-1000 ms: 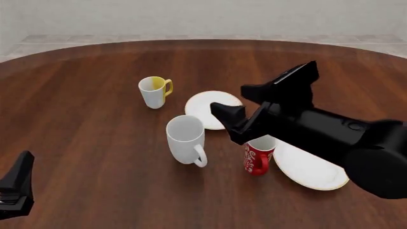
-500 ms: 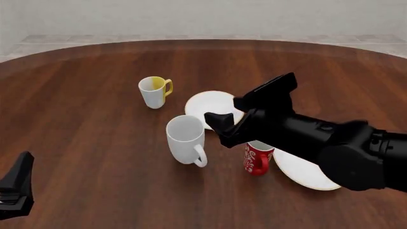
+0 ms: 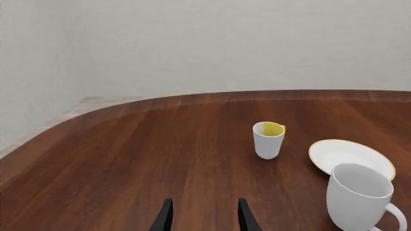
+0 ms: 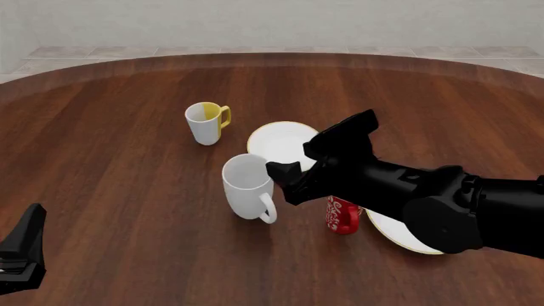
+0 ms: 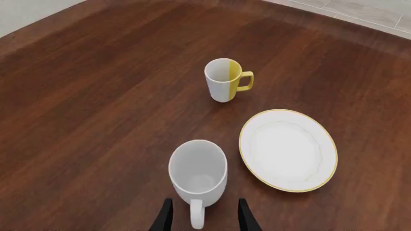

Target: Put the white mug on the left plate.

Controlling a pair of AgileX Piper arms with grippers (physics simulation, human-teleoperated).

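Left wrist view: left claw [image 3: 203,219] spread, empty, low over bare surface [image 3: 128,159]; white mug [image 3: 358,196] and left plate [image 3: 351,158] off to one side. Front view: right claw [image 4: 287,180] close beside the white mug [image 4: 248,187], which stands upright on the surface just in front of the left plate [image 4: 285,143]; red mug [image 4: 343,214] partly hidden under the arm. Right wrist view: fingers spread, straddling the mug's handle [image 5: 197,214]. Judgement: best to centre on the handle, pinch firmly, lift straight.
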